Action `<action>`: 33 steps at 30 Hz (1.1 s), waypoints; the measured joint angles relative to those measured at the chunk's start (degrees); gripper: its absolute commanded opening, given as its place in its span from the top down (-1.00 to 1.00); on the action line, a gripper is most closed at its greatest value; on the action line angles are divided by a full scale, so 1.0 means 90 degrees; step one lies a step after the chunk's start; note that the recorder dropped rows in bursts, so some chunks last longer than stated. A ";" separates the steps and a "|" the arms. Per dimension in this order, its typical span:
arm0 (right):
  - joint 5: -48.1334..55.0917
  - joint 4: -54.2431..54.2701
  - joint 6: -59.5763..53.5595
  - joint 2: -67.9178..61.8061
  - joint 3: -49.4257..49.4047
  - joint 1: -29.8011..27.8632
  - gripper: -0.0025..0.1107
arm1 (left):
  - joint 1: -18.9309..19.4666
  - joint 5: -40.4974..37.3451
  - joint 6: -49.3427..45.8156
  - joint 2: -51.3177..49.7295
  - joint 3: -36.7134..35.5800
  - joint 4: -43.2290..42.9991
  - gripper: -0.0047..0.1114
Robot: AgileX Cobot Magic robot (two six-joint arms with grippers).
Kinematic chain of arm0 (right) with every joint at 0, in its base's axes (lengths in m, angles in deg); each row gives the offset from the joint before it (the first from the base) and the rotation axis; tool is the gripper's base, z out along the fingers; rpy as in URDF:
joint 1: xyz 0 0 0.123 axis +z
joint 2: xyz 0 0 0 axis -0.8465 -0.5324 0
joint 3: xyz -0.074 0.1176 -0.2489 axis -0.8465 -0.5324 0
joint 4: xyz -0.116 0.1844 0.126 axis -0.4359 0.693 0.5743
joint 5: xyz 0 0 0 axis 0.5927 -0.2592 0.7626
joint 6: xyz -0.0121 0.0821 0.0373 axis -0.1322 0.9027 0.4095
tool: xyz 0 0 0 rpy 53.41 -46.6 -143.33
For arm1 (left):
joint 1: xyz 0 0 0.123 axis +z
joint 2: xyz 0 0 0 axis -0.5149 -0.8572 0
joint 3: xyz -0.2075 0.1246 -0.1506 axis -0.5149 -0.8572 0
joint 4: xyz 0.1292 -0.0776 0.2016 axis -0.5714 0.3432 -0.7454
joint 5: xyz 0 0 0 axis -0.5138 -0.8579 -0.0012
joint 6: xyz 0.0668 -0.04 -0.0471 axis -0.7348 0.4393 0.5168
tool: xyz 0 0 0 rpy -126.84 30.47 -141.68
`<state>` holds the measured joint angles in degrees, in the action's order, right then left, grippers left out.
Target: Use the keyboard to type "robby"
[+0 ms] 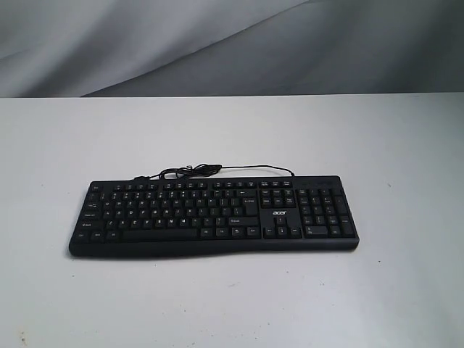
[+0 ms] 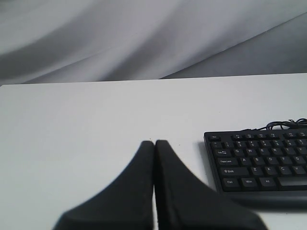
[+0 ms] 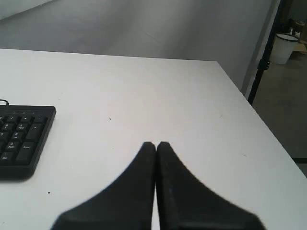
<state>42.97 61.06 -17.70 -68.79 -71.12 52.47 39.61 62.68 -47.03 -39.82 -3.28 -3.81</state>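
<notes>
The black keyboard (image 1: 214, 216) with white legends lies across the middle of the white table, number pad on the right, its thin cable (image 1: 190, 172) coiled behind it. Neither arm shows in the exterior view. In the left wrist view my left gripper (image 2: 154, 143) is shut with nothing in it, over bare table beside the keyboard's Ctrl and Shift end (image 2: 259, 163). In the right wrist view my right gripper (image 3: 156, 143) is also shut and empty, over bare table apart from the number pad end (image 3: 21, 136).
The white table (image 1: 232, 304) stretches around the keyboard, with a grey cloth backdrop (image 1: 217, 43) behind it. The right wrist view shows the table's edge (image 3: 254, 115), a black stand pole (image 3: 264, 52) and a white bucket (image 3: 287, 45) on the floor beyond.
</notes>
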 measured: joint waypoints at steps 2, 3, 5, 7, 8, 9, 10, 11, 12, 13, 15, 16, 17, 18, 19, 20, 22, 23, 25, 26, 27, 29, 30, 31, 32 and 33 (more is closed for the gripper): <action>0.0000 0.0000 0.0000 0.0000 0.0000 0.0000 0.96 | 0.0000 0.0000 0.0000 0.0000 0.0000 0.0000 0.91; 0.0000 0.0000 0.0000 0.0000 0.0000 0.0000 0.96 | 0.0000 0.0000 0.0000 0.0000 0.0000 0.0000 0.91; -0.0108 -0.0161 0.0000 0.0000 0.0000 0.0000 0.96 | 0.0000 0.0000 0.0000 0.0000 0.0000 0.0000 0.91; -0.0435 -0.0381 -0.0017 0.0000 0.0000 0.0000 0.96 | 0.0000 0.0000 0.0000 0.0000 0.0000 0.0000 0.91; -0.0715 -0.0446 -0.0017 0.0000 0.0000 0.0000 0.96 | 0.0000 0.0000 0.0000 0.0000 0.0000 0.0000 0.91; -0.0972 -0.0477 -0.0017 0.0000 0.0000 0.0000 0.96 | 0.0000 0.0000 0.0000 0.0000 0.0000 0.0000 0.91; -0.1320 -0.0491 -0.0017 0.0000 0.0000 0.0000 0.96 | 0.0000 0.0000 0.0000 0.0000 0.0000 0.0000 0.91; -0.1679 -0.0491 -0.0017 0.0000 0.0000 0.0000 0.96 | 0.0000 0.0000 0.0000 0.0000 0.0000 0.0000 0.91; -0.2021 -0.0491 -0.0017 0.0000 0.0000 0.0000 0.96 | 0.0000 0.0000 0.0000 0.0000 0.0000 0.0000 0.91; -0.2565 -0.0512 -0.0017 0.0000 0.0000 0.0000 0.96 | 0.0000 0.0000 0.0000 0.0000 0.0000 0.0000 0.91; -0.2863 -0.0512 -0.0017 0.0000 0.0000 0.0000 0.96 | 0.0000 0.0000 0.0000 0.0000 0.0000 0.0000 0.91; -0.2971 -0.0512 -0.0017 0.0000 0.0000 0.0000 0.96 | 0.0000 0.0000 0.0000 0.0000 0.0000 0.0000 0.91; -0.3039 -0.0512 -0.0017 0.0000 0.0000 0.0000 0.96 | 0.0000 0.0000 0.0000 0.0000 0.0000 0.0000 0.91; -0.3136 -0.0512 -0.0017 0.0000 0.0000 0.0000 0.96 | 0.0000 0.0000 0.0000 0.0000 0.0000 0.0000 0.91; -0.3286 -0.0512 -0.0017 0.0000 0.0000 0.0000 0.96 | 0.0000 0.0000 0.0000 0.0000 0.0000 0.0000 0.91; -0.3525 -0.0512 0.0011 0.0000 0.0000 0.0000 0.96 | 0.0000 0.0000 0.0000 0.0000 0.0000 0.0000 0.91; -0.4194 -0.0392 0.0583 0.0011 0.0000 0.0000 0.96 | 0.0000 0.0000 0.0000 0.0000 0.0000 0.0000 0.91; -0.4475 -0.0329 0.0981 0.0010 0.0000 0.0000 0.96 | 0.0000 0.0000 0.0000 0.0000 0.0000 0.0000 0.91; -0.5126 -0.0215 0.1870 0.0010 0.0000 0.0000 0.96 | 0.0000 0.0000 0.0000 0.0000 0.0000 0.0000 0.91; -0.5401 -0.0185 0.2190 0.0010 0.0000 0.0000 0.96 | 0.0000 0.0000 0.0000 0.0000 0.0000 0.0000 0.91; -0.5557 -0.0168 0.2418 0.0010 0.0000 0.0000 0.96 | 0.0000 0.0000 0.0000 0.0000 0.0000 0.0000 0.91; -0.5584 -0.0157 0.2874 0.0010 0.0118 0.0000 0.96 | 0.0000 0.0000 0.0000 0.0000 0.0000 0.0000 0.91; -0.5522 -0.0157 0.2999 0.0010 0.0224 0.0000 0.96 | 0.0000 0.0000 0.0000 0.0000 0.0000 0.0000 0.91; -0.5432 -0.0157 0.3092 -0.0071 0.0399 0.0000 0.96 | 0.0000 0.0000 0.0000 0.0000 0.0000 0.0000 0.91; -0.5288 -0.0202 0.3136 -0.0215 0.0617 0.0000 0.96 | 0.0000 0.0000 0.0000 0.0000 0.0000 0.0000 0.91; -0.5185 -0.0254 0.3154 -0.0413 0.0805 0.0000 0.96 | 0.0000 0.0000 0.0000 0.0000 0.0000 0.0000 0.91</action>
<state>-3.69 58.77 10.69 -72.50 -63.87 52.47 39.61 62.68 -47.03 -39.82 -3.28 -3.81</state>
